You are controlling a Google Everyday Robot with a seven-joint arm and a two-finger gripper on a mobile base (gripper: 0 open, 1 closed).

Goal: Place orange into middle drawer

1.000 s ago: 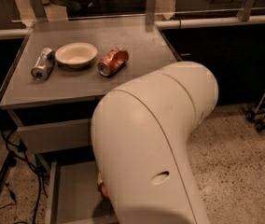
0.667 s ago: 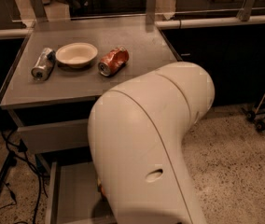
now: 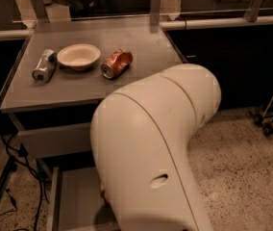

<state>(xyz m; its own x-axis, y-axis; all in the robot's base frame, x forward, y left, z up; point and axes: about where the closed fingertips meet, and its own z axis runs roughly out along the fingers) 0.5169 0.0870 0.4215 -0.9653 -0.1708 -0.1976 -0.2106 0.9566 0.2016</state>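
Arm [image 3: 151, 143] edged left; tool hidden behind it, over middle drawer [image 3: 78, 192], cannot tell grip

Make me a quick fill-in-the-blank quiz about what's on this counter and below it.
Between the silver can and the crushed orange-red can lies a pale ____.
The middle drawer below the countertop is pulled ____.
The claw is out of sight behind the robot's white ____, which reaches down toward that drawer.
Missing words: bowl, open, arm.
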